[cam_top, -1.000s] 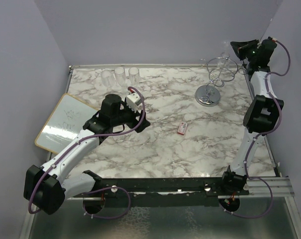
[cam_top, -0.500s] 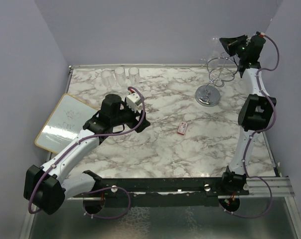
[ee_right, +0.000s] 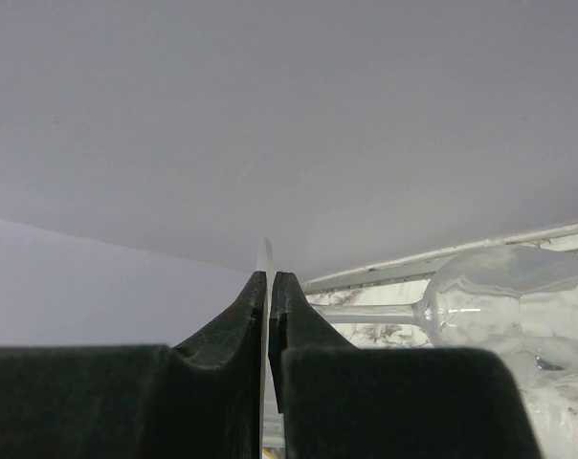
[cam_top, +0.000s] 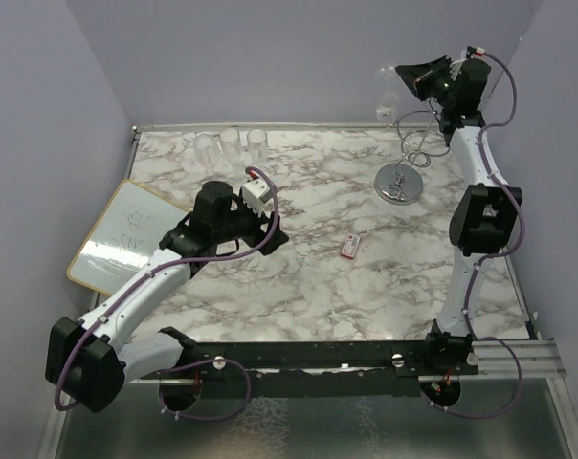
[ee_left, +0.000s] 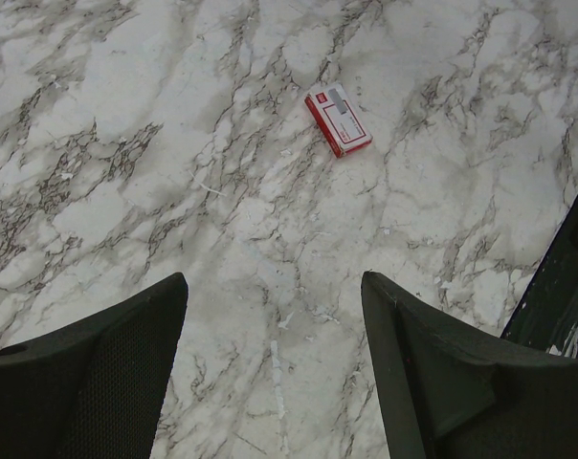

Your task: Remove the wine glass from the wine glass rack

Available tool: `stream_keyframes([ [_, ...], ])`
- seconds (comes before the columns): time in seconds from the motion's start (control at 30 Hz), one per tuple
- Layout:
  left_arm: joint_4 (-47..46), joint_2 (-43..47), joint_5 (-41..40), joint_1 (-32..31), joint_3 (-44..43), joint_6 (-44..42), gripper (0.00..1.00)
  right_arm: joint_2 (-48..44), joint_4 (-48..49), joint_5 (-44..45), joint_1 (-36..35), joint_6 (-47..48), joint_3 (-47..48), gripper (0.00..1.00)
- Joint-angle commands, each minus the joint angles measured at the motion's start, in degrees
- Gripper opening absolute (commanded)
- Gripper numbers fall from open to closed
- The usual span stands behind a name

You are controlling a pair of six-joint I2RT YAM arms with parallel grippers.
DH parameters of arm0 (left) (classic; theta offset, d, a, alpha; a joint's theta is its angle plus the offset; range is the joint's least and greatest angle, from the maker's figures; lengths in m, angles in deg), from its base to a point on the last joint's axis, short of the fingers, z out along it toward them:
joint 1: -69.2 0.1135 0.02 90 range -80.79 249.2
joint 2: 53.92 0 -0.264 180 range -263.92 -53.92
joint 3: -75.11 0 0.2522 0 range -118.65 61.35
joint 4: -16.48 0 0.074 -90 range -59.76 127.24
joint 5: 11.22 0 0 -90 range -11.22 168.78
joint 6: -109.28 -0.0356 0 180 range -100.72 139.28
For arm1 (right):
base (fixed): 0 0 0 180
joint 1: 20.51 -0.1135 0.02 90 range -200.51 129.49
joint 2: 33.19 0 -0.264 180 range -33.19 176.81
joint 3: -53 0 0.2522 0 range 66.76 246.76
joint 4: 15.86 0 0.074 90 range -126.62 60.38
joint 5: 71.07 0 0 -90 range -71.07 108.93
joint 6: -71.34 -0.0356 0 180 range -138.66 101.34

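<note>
The wine glass rack stands at the back right of the table, with a round shiny base, a post and a wire ring on top. My right gripper is raised above and behind the rack. It is shut on the thin clear foot of the wine glass. In the right wrist view the foot shows edge-on between the closed fingers, with the stem and bowl lying out to the right. My left gripper hangs open and empty over mid-table.
A small red and white box lies mid-table, also in the left wrist view. Three clear cups stand at the back left. A whiteboard lies over the left edge. Walls close in the back and sides.
My right gripper has risen and moved left with the wine glass, away from the rack's ring. The left arm has not moved.
</note>
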Motion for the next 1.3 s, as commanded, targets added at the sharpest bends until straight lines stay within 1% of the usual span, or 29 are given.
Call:
stream_keyframes([
  [0.0,-1.3,1.4,0.7,-0.2,0.9,-0.4,0.75,-4.4,1.4,-1.6,-0.2,2.2,3.1,0.01],
  [0.33,-1.3,1.5,0.8,-0.2,0.9,-0.3,0.75,-7.4,-1.4,0.1,0.0,6.4,4.7,0.01],
  [0.57,-1.3,1.6,0.9,-0.2,1.0,-0.3,0.75,-10.6,-1.0,2.0,1.3,7.5,3.2,0.01],
  [0.7,-1.3,1.6,0.9,-0.2,0.8,-0.2,0.75,-11.7,-1.4,1.1,1.5,7.8,3.2,0.01],
  [0.83,-1.3,1.3,1.1,-0.1,0.7,-0.1,0.75,-12.7,-0.8,-2.6,1.4,6.9,2.8,0.01],
  [1.07,-1.3,0.9,1.3,-0.2,0.6,-0.1,0.75,-17.4,2.8,-8.4,-1.9,7.7,-3.6,0.01],
  [1.27,-2.0,1.3,2.0,-0.2,0.6,1.8,0.75,-25.4,5.7,-9.5,-8.8,11.3,-16.5,0.01],
])
